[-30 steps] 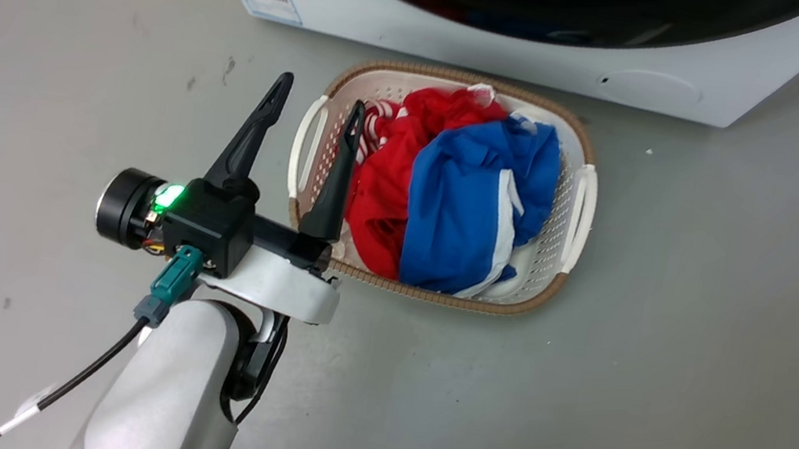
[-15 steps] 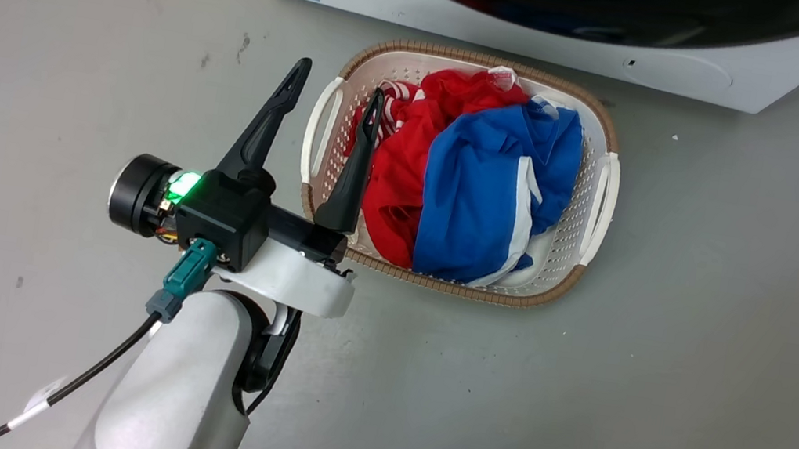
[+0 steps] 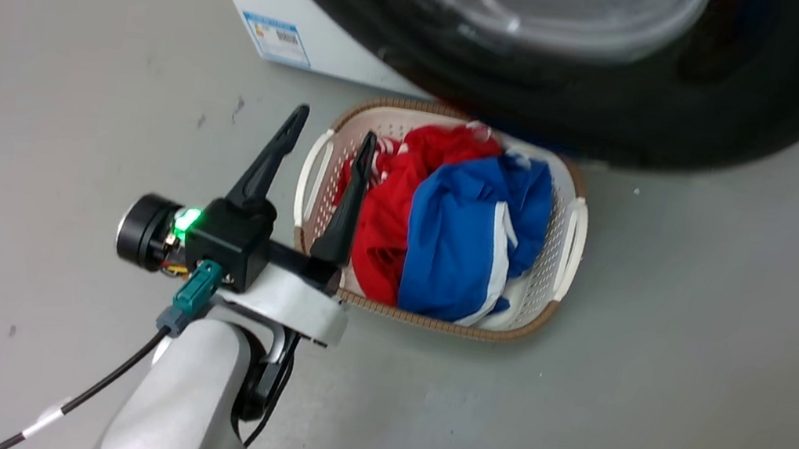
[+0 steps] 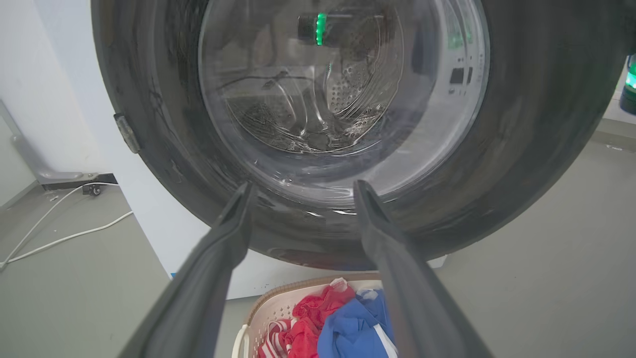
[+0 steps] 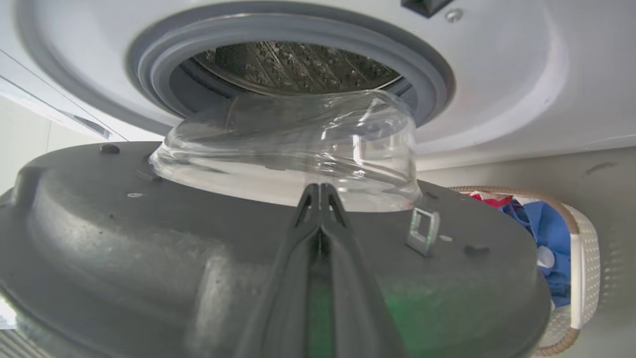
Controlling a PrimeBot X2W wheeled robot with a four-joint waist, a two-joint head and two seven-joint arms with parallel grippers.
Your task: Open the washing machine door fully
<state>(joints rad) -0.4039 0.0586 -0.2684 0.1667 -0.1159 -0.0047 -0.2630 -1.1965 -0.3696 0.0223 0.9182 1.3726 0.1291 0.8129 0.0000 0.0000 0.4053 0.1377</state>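
Pushing glossy black-rimmed glass washing machine door (image 4: pixel 521 124) wider risks clipping left gripper (image 3: pixel 333 126), fingers spread; right gripper (image 5: pixel 320 186), fingers pressed together, may slip.

Washing machine door (image 4: pixel 526 149): black rim, glossy, smeared; clear smooth glass bowl (image 5: pixel 293 144); inner face matt grey plastic, slightly grainy.
Drum (image 5: pixel 293 64): perforated bright metal.
Door seal (image 5: pixel 149 69): smooth grey rubber.
Cabinet (image 4: pixel 154 228): smooth white finish.
Basket (image 3: pixel 575 227): white perforated plastic, brown woven-look rim.
Clothes (image 3: pixel 460 241): soft red and blue cloth.
Floor (image 3: pixel 662 375): matt grey, scuffed.
Left gripper (image 3: pixel 334 124): fingers (image 3: pixel 261 172) matt black.
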